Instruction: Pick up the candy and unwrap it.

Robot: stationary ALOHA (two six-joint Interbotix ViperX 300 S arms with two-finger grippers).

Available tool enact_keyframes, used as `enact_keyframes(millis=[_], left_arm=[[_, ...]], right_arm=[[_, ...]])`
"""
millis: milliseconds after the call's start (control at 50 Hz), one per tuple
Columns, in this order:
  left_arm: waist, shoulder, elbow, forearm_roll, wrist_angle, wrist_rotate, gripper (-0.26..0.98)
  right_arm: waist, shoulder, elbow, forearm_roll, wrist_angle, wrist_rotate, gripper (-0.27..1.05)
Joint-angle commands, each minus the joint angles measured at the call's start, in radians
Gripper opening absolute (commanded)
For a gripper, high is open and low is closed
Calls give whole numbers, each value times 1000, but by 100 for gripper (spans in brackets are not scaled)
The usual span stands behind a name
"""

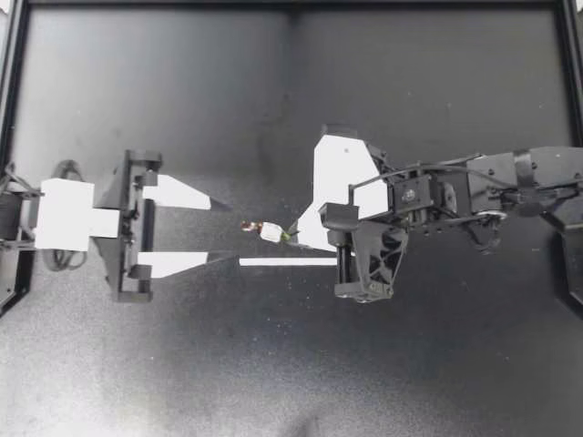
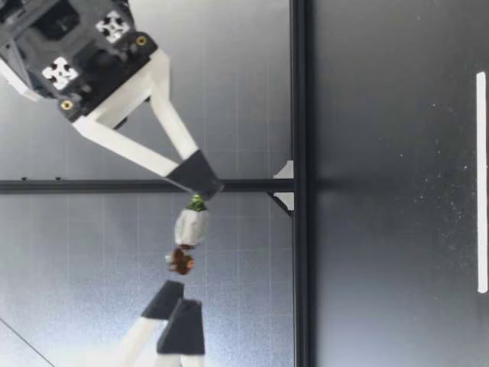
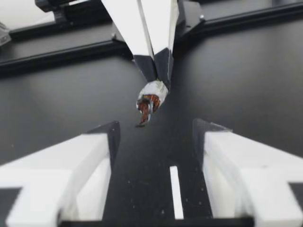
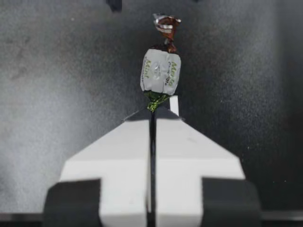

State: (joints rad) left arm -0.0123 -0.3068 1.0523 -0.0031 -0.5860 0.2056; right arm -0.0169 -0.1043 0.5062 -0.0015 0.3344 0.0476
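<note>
The black table (image 1: 164, 91) carries no candy, so the pick-up looks done. My right claw (image 1: 291, 238), in from the right, pinches tight on the green twisted end of the candy (image 1: 271, 231) and holds it in the air over the table's middle. My left claw (image 1: 235, 231) gapes wide just left of it, touching nothing. Unwrapping is all to do: the brown twist (image 1: 246, 225) is closed, the wrapper whole. The table is matte and dust-speckled; a grey gridded wall (image 2: 252, 76) stands beyond its dark rail (image 2: 300, 92), and a thin white strip (image 1: 287, 262) lies on it near the middle.
</note>
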Motion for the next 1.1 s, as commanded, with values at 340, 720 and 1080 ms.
enact_keyframes(millis=[340, 720, 1080], left_arm=[[-2, 29, -66, -2, -12, 0, 47], [0, 44, -75, -14, -8, -11, 0], [0, 14, -48, -25, -6, -21, -15]], right_arm=[[6, -32, -23, 2, -29, 2, -19], [9, -32, -21, 2, -28, 2, -19], [11, -51, 9, 2, -40, -2, -19]])
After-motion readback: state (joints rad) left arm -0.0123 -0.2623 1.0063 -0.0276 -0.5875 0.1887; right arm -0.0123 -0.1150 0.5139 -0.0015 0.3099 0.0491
